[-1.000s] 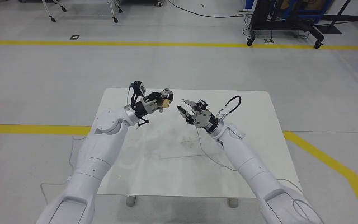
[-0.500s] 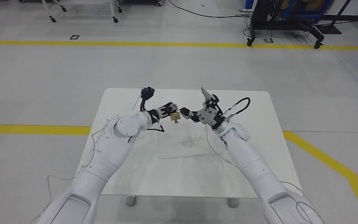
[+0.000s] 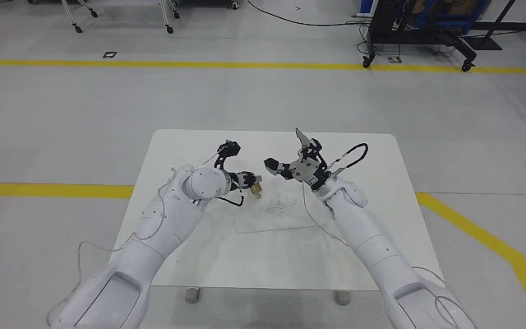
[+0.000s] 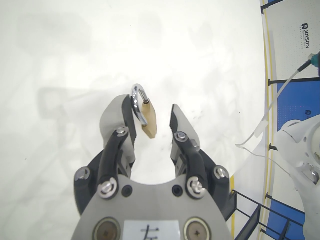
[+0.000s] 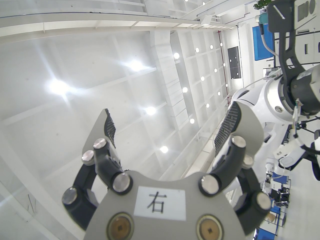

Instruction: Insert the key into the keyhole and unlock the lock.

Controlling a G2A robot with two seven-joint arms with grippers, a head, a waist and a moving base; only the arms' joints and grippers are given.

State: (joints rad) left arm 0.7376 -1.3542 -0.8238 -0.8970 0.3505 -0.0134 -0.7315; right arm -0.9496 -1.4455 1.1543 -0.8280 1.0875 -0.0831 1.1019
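A brass padlock (image 4: 150, 122) with its silver shackle (image 4: 137, 101) swung open sits low over the white table (image 4: 75, 51), between the fingers of my left gripper (image 4: 152, 118). That gripper is open; the shackle leans on one finger pad (image 4: 129, 116), and the other pad stands clear of the brass body. In the top view the padlock (image 3: 256, 190) lies at the tip of the left gripper (image 3: 249, 182), left of the table's middle. My right gripper (image 3: 284, 150) hovers just to its right, tilted upward. It is open (image 5: 172, 126) with nothing between its fingers.
A black cable (image 3: 349, 152) loops off the right wrist over the table (image 3: 353, 247). Faint dark scuffs (image 3: 275, 206) mark the tabletop near the middle. The right arm's white forearm (image 4: 300, 138) stands well away from the left gripper.
My left gripper carried the padlock down from chest height toward the table and let go of it. The right gripper tilted upward a second ago, then kept still.
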